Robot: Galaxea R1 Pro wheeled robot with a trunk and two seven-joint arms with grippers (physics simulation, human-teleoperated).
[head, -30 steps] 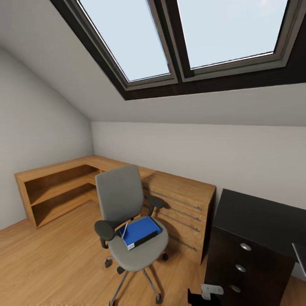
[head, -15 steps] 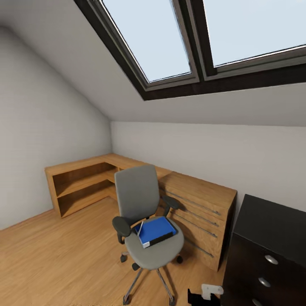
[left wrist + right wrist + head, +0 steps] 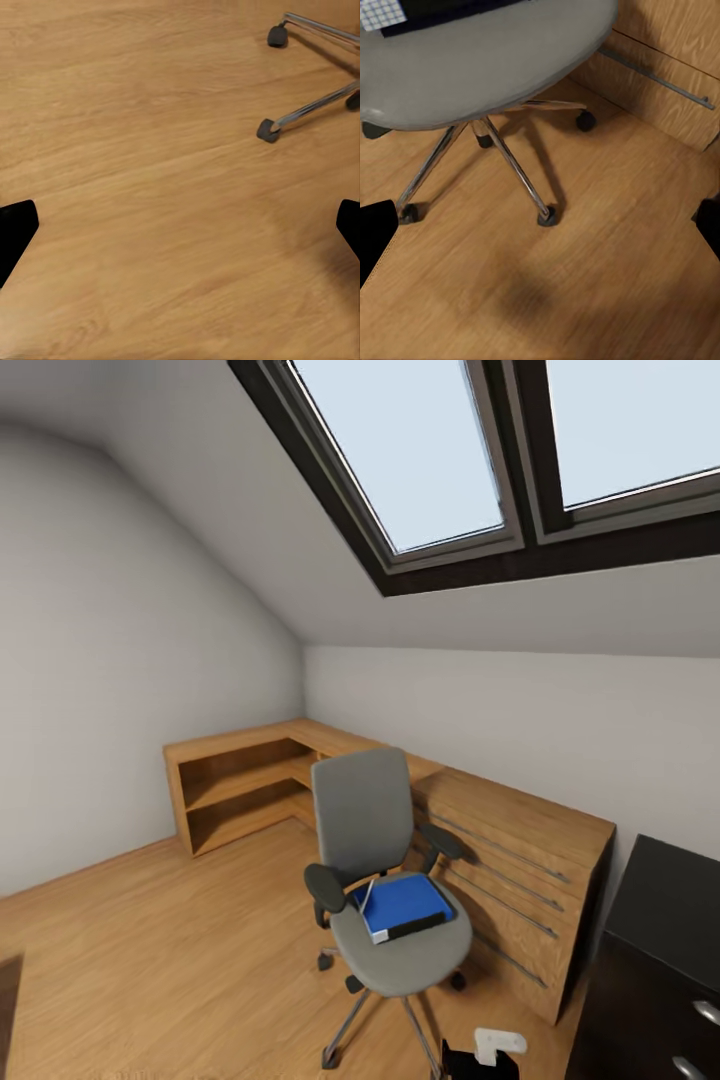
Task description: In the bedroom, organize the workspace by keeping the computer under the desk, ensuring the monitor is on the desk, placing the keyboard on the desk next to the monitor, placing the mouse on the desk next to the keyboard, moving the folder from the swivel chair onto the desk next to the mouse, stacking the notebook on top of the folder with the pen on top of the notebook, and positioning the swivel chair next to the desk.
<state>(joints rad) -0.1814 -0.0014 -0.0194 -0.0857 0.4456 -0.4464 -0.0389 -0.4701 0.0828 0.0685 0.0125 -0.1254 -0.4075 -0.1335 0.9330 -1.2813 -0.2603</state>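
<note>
While the robot faces the room corner, the swivel chair [image 3: 385,880] stands on the wooden floor [image 3: 150,950] just in front of the light wooden low cabinets [image 3: 500,840], seat turned outward toward the camera. The folder [image 3: 403,906], bright blue w/ a white page edge, lies flat on the seat, slightly skewed, between the black armrests; a thin pale item leans at its far-left corner, too small to identify. Judged: folder sits there as the pickup item, not yet moved to the desk [image 3: 665,950], whose black top and drawer unit w/ round silver knobs show at the frame's right edge, near the chair but apart from it. Chair base is close to the cabinets, so approach is prob. from the open floor side.

Right wrist view: chair seat [image 3: 487,60] from above, chrome star legs and castors, cabinet front w/ a metal rail handle [image 3: 656,75]. Right gripper [image 3: 544,225]: dark fingertips at opposite frame edges, i.e. spread wide, empty. Left wrist view: bare floor, two chair castors [image 3: 268,130]. Left gripper [image 3: 184,225]: likewise spread wide, holding nothing, hanging low over the floor.

Large skylight [image 3: 470,450] in the sloped ceiling. No brands, labels or legible writing; a fine grid pattern on the folder's end face, unreadable.
</note>
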